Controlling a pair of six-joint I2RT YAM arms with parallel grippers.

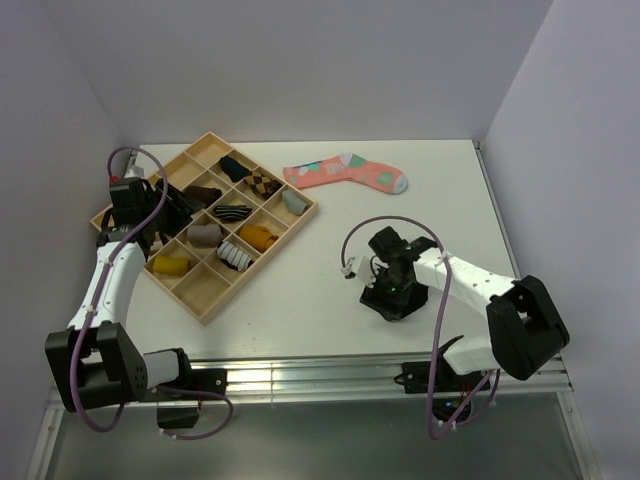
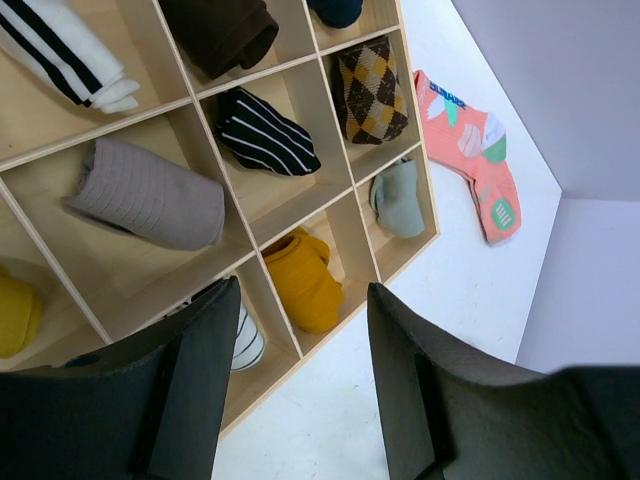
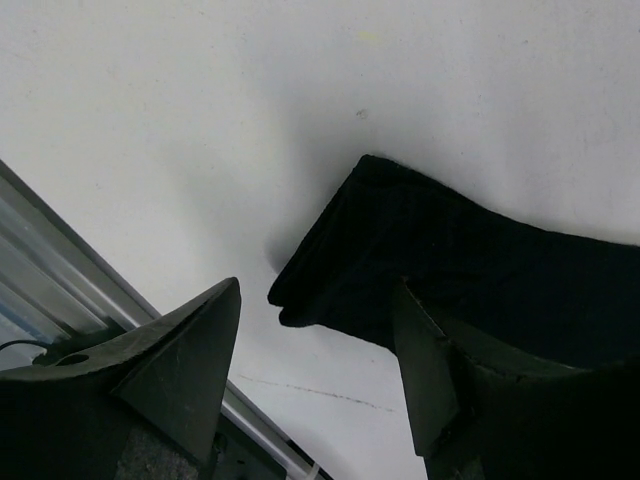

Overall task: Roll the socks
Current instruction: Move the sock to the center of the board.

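Observation:
A plain black sock (image 3: 480,260) lies flat on the white table, its end between my right gripper's open fingers. My right gripper (image 3: 320,335) is low over it; the right finger (image 3: 440,400) overlaps the sock and the left finger is over bare table. In the top view the sock (image 1: 378,298) is mostly hidden under that gripper (image 1: 392,292). A mustard-yellow rolled sock (image 2: 305,280) sits in a compartment of the wooden tray (image 1: 205,306), also seen from above (image 1: 258,236). My left gripper (image 2: 300,385) is open and empty above the tray's left part (image 1: 178,212).
The tray holds several other bundles: striped (image 2: 262,135), argyle (image 2: 368,90), brown (image 2: 225,30), grey (image 2: 150,195), pale green (image 2: 400,200), another yellow (image 1: 170,265). A coral patterned sock (image 1: 345,172) lies flat at the back. The table's metal front edge (image 3: 60,260) is close to the right gripper.

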